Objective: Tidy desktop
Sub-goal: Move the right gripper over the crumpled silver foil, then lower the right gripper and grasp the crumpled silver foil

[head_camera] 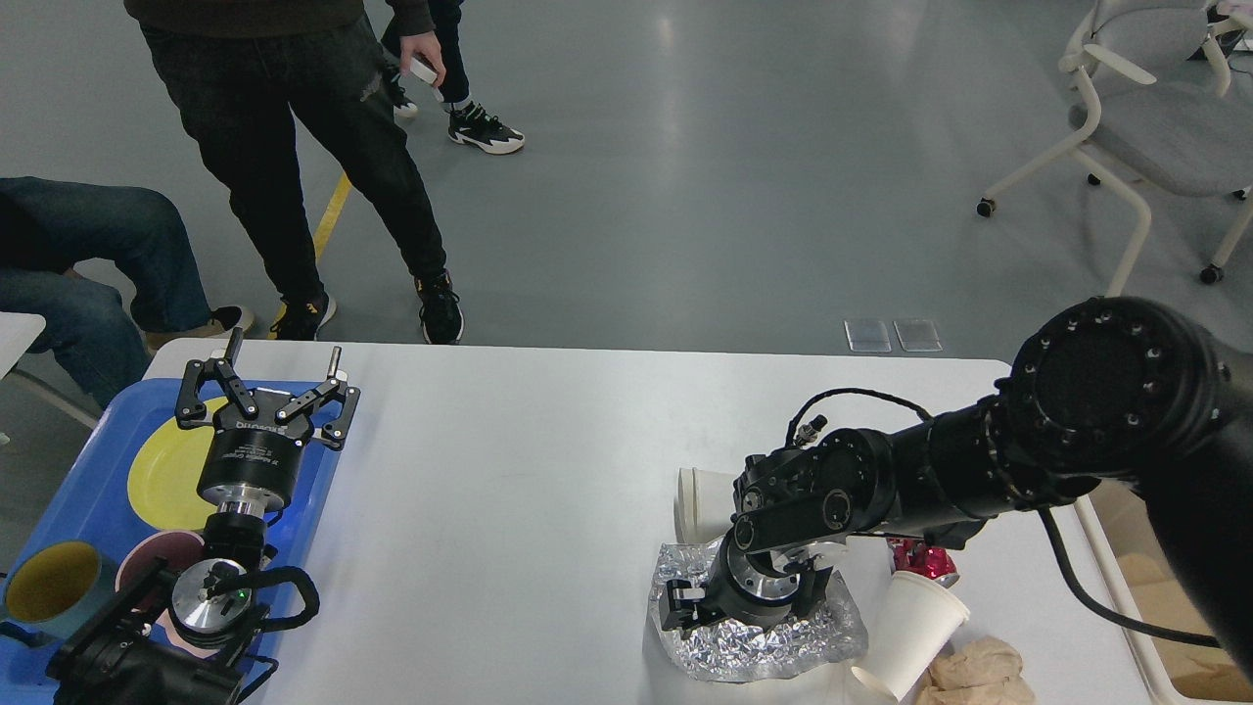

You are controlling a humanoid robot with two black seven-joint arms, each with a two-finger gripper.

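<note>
The white tabletop (509, 470) filled the lower half of the view, its right part littered. There the right gripper (685, 612) pressed low onto a crumpled sheet of foil (773, 646); whether its jaws were clenched or released could not be told. Just behind the foil lay stacked white cups (697, 494) on their side, and to its right a crushed red can (920, 561), a tipped paper cup (910, 632) and brown crumpled paper (979, 671). At the left edge, the left gripper (264, 387) hung with jaws spread and empty over a blue tray (69, 509) holding a yellow plate (162, 475) and two mugs (49, 586).
</note>
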